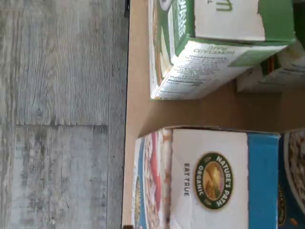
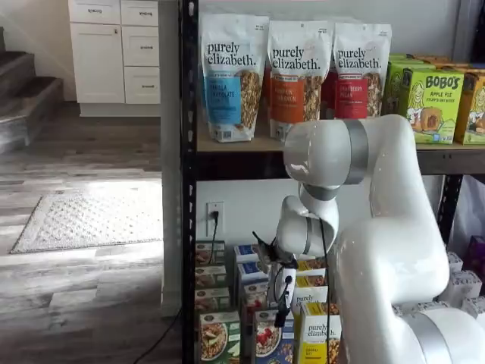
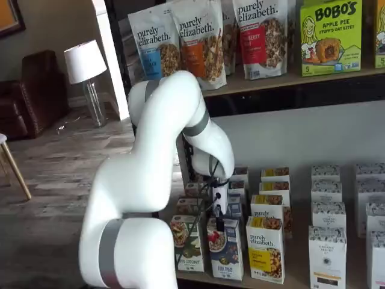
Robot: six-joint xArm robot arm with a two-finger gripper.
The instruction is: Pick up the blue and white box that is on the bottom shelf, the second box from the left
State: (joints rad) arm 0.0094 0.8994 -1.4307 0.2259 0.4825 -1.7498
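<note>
The blue and white box [image 1: 213, 180] fills the near part of the wrist view, its white top flap with a round gold-green seal turned on its side. In both shelf views it stands at the front of the bottom shelf [image 3: 298, 260], between a green-fronted carton [image 3: 189, 243] and a yellow-fronted carton [image 3: 266, 249]; its front shows red berries [image 2: 272, 341] [image 3: 225, 250]. My gripper [image 2: 280, 317] [image 3: 220, 226] hangs just above this box's top. Only thin black fingers show side-on, so I cannot tell whether they are open.
The green carton [image 1: 224, 43] lies beside the blue box across a strip of brown shelf board [image 1: 190, 112]. More cartons stand in rows behind and to the right [image 3: 328, 253]. A black rack post [image 2: 188, 227] stands at the left. The upper tier holds granola bags [image 2: 286, 76].
</note>
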